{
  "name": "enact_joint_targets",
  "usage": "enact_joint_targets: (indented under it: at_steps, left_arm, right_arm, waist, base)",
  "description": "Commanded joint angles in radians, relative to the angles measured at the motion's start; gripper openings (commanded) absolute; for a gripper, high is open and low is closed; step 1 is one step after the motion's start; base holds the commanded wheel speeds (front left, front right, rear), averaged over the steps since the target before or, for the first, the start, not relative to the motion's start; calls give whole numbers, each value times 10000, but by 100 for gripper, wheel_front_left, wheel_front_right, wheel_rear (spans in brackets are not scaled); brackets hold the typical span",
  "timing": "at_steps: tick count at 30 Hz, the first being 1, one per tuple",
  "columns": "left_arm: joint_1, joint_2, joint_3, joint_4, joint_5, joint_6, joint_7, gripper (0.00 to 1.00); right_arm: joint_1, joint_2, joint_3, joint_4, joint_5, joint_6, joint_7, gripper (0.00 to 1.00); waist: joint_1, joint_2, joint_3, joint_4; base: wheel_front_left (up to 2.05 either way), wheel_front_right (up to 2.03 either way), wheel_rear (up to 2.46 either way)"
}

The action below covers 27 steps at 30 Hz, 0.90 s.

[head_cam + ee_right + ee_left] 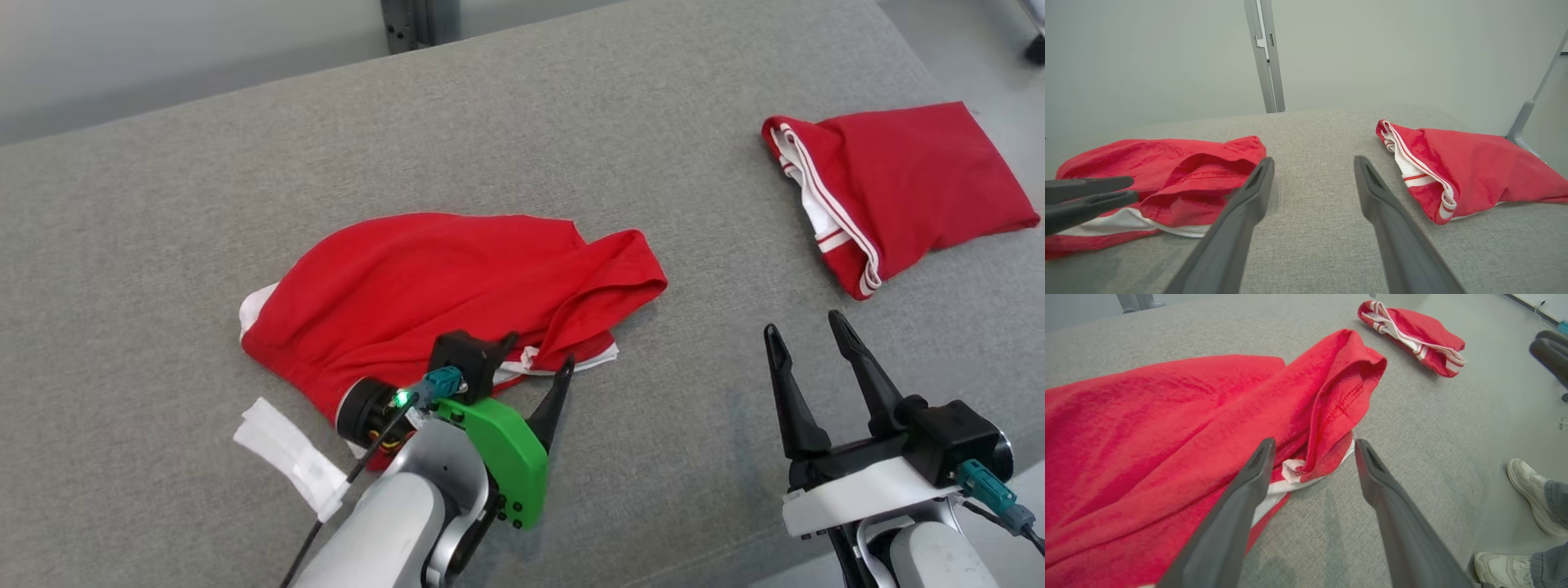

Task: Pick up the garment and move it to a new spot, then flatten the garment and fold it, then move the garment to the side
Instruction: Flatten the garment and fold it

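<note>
L end effector [539,347] wide @ garment [424,278] edge; R end effector [804,322] wide

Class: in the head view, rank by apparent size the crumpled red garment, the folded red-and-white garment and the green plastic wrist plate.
Largest: crumpled red garment.
Next: folded red-and-white garment.
Smallest: green plastic wrist plate, though it sits nearer the camera, which flatters its size.
</note>
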Motion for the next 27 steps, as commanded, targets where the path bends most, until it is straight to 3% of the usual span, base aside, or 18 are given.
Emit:
enact_joint_targets:
  at_steps: [1,7,8,10,17,21,22,23,24,27]
  left_arm:
    - [-304,-82,-84,314,53,-63,-55,100]
    - [-878,-184,-193,1383,194,51,-175,100]
    - [-940,-184,-181,1458,200,56,-197,49]
    - [-1114,-198,-151,1577,166,49,-227,0]
    - [-1876,-323,-282,1326,-339,-209,217,0]
    - [-2628,-386,-411,1566,-880,-135,795,1]
    - [-2900,-394,-523,1760,-1028,-45,917,15]
    - [-3110,-406,-671,1880,-1215,20,987,49]
    - [-3254,-408,-780,2001,-1452,124,1020,100]
    - [-3736,-397,-1235,2248,-2473,434,999,100]
  right_arm:
    - [-84,39,-61,42,71,-11,-1,100]
    - [-32,231,-152,108,125,-11,-1,100]
    - [-49,251,-164,115,125,-11,-1,100]
    - [-115,312,-173,114,138,-11,-1,100]
    - [-284,462,-97,134,173,-11,-1,100]
    - [-487,560,40,183,240,-11,-1,100]
    - [-545,598,113,220,276,-11,-1,100]
    - [-607,633,174,261,293,-11,-1,100]
    - [-660,658,231,301,310,-11,-1,100]
    - [-769,730,368,436,394,-11,-1,100]
  waist:
    - [0,0,528,-682]
    - [0,0,662,-1106]
    - [0,0,670,-1144]
    - [0,0,705,-1229]
    - [0,0,951,-1484]
    - [0,0,1263,-1767]
    - [0,0,1359,-1883]
    - [0,0,1440,-1995]
    - [0,0,1498,-2089]
    - [0,0,1649,-2367]
  base:
    - [0,0,0]
    - [0,0,0]
    - [0,0,0]
    - [0,0,0]
    - [0,0,0]
    - [0,0,0]
    - [0,0,0]
    - [0,0,0]
    - [0,0,0]
    - [0,0,0]
